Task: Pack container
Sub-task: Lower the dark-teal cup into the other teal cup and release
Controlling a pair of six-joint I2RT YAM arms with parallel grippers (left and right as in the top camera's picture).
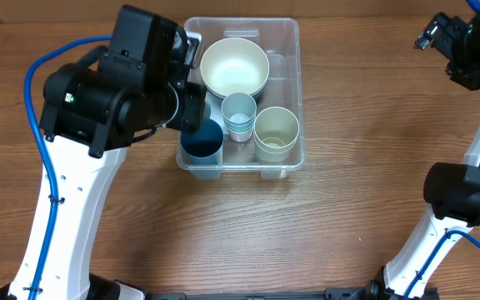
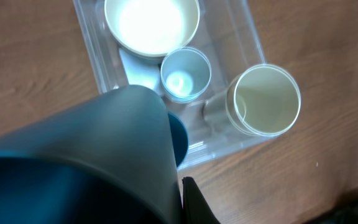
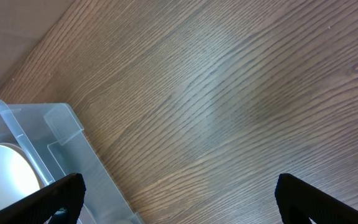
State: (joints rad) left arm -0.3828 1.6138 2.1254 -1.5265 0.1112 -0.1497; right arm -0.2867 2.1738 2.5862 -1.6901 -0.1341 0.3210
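The clear plastic container (image 1: pixel 294 100) stands on the wooden table and holds a white bowl (image 1: pixel 234 67), a light blue cup (image 1: pixel 239 112) and a beige cup (image 1: pixel 276 132). My left gripper (image 1: pixel 197 125) is shut on a dark blue cup (image 1: pixel 202 146) at the container's front left corner; I cannot tell whether it rests on the bottom. In the left wrist view the dark blue cup (image 2: pixel 92 162) fills the foreground beside one finger (image 2: pixel 190 202), with the container (image 2: pixel 253 43) below. My right gripper (image 1: pixel 461 50) is open and empty at the far right, over bare table (image 3: pixel 179 199).
The right wrist view shows one corner of the container (image 3: pixel 61 130) and the bowl's edge (image 3: pixel 5 177) at the lower left. Bare wooden table (image 1: pixel 365 192) lies in front of the container and to its right.
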